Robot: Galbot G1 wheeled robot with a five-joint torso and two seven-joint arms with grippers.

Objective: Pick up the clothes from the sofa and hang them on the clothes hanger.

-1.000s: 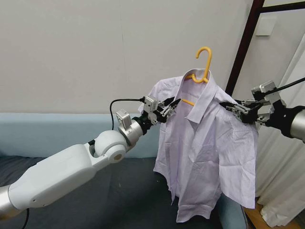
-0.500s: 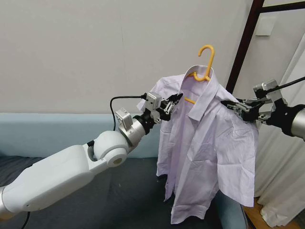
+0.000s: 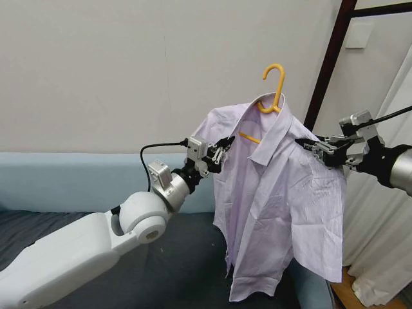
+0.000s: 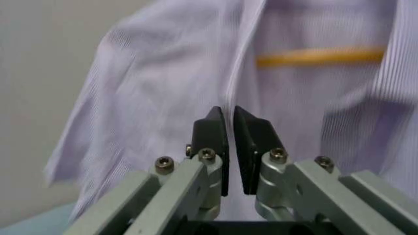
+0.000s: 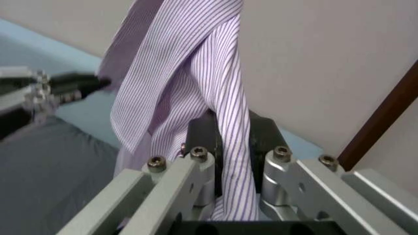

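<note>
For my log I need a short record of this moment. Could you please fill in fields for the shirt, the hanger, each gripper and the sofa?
shirt: lilac, striped, draped on the hanger and held up in front of the sofa
hanger: yellow, its hook free in the air, not on the dark rack post
left gripper: at one shoulder edge of the shirt, fingers shut, cloth seen between them
right gripper: shut on the other shoulder of the shirt
sofa: light blue back, dark seat

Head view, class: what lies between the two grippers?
The shirt on its yellow hanger hangs between the left gripper and the right gripper, shown in the head view.
</note>
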